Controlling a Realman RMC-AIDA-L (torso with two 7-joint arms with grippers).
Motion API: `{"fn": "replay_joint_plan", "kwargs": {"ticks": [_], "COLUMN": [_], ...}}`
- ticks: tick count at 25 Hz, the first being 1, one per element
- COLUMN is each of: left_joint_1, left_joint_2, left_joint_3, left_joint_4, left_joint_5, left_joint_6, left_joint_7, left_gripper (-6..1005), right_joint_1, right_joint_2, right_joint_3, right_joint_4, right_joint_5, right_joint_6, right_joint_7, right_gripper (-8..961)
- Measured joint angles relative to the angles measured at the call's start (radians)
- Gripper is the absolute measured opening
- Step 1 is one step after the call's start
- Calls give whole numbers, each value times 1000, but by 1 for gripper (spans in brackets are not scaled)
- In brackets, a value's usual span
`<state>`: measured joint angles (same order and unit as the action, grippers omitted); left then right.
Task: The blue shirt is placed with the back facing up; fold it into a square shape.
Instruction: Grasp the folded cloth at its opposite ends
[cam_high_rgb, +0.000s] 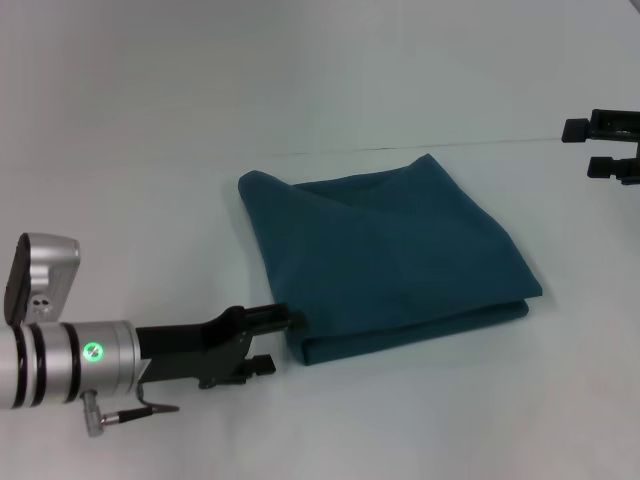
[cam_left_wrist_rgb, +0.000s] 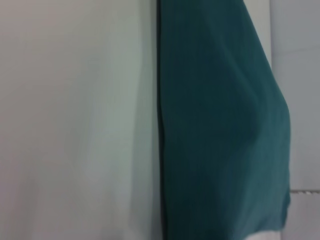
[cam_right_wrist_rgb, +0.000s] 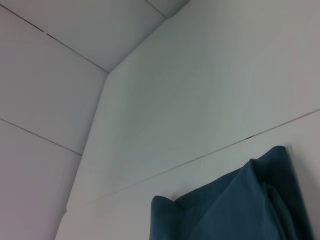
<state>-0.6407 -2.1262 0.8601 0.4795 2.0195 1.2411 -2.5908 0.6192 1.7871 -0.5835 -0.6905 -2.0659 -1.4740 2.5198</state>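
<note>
The blue shirt (cam_high_rgb: 390, 250) lies folded into a rough square in the middle of the white table, its layered edges facing the near side. My left gripper (cam_high_rgb: 280, 342) is open at the shirt's near left corner, its upper finger just at the cloth edge and nothing between the fingers. My right gripper (cam_high_rgb: 588, 147) hangs open at the far right, well away from the fabric. In the left wrist view the blue shirt (cam_left_wrist_rgb: 220, 130) shows close up with a straight folded edge. The right wrist view catches the far edge of the blue shirt (cam_right_wrist_rgb: 240, 210).
The white table (cam_high_rgb: 150, 150) surrounds the shirt on all sides. A thin seam (cam_high_rgb: 500, 142) runs across it just behind the shirt. Pale wall panels (cam_right_wrist_rgb: 45, 75) show beyond the table's edge in the right wrist view.
</note>
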Motion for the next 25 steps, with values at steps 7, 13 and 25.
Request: {"fn": "replay_joint_plan", "kwargs": {"ticks": [7, 13, 25], "left_joint_1": [-35, -66, -89], "left_joint_2": [-9, -21, -35], "left_joint_3": [4, 27, 50], "left_joint_4": [-19, -45, -71], "left_joint_5": [1, 1, -1], "left_joint_6": [-80, -126, -178], "left_joint_7": [6, 13, 7], "left_gripper": [888, 846, 763], "right_joint_1": [-3, -5, -8], "right_joint_2": [0, 0, 0], "right_joint_3": [9, 11, 13], "right_joint_4": [0, 0, 2], "right_joint_5": [0, 0, 0], "right_joint_6": [2, 3, 5], "right_joint_7": [1, -1, -3], "right_gripper": [915, 915, 915]}}
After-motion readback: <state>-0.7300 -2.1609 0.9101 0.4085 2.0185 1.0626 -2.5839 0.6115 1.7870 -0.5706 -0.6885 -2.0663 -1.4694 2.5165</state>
